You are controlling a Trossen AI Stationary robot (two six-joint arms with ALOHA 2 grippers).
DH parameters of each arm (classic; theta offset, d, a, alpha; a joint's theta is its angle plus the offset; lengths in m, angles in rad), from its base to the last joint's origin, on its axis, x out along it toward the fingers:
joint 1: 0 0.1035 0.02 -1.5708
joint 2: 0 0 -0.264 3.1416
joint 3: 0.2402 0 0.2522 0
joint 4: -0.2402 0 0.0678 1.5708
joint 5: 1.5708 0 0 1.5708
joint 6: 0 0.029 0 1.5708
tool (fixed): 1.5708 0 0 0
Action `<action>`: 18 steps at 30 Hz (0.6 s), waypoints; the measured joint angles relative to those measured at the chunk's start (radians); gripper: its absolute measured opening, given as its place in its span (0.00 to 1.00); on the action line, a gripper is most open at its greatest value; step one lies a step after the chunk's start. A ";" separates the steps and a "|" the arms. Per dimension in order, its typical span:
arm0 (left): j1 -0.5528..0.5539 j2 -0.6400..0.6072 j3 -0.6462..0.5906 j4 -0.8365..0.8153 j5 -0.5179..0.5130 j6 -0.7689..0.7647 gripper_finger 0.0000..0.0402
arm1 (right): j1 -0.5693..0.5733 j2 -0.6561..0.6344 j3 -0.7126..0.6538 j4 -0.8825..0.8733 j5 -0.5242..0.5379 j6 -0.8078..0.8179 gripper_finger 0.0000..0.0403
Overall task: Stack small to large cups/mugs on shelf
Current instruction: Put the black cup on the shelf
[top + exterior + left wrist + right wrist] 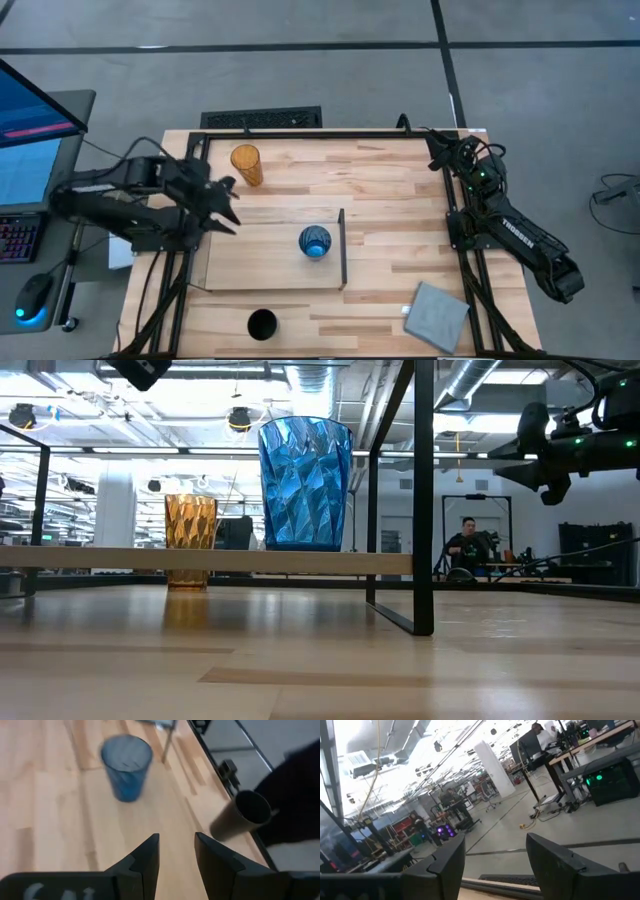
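Plywood made up the shelf, a pale panel raised above the wooden surface with its thin dark wall along the edge toward the right arm. On it stood only the blue cup, upright and close to that wall. The orange tumbler stood off the panel, near the far edge, and the black cup sat on the near side, also off the shelf.

Our left tool hovered over the shelf's left end, between tumbler and blue cup — its fingers parted a little and holding nothing. The right tool was raised at the far right corner, well away from the cups, likewise open and empty.

We judged the next pick was still open, and the wrist view faced both the blue cup and the black one. To do it well, we would have spread the fingers wider than the chosen rim, come down square over it, and closed on the wall without tipping it — faceted plastic looked likely to slip under a light pinch
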 joint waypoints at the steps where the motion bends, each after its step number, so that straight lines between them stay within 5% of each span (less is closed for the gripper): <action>1: -0.038 0.027 0.010 0.001 -0.017 -0.017 0.28 | 0.000 0.000 0.000 0.000 0.000 0.000 0.57; 11: -0.360 0.318 0.133 0.005 -0.187 -0.172 0.28 | 0.000 0.000 0.000 -0.004 -0.002 0.001 0.57; 18: -0.484 0.517 0.225 0.040 -0.197 -0.342 0.28 | 0.000 0.000 0.000 -0.052 -0.003 0.001 0.57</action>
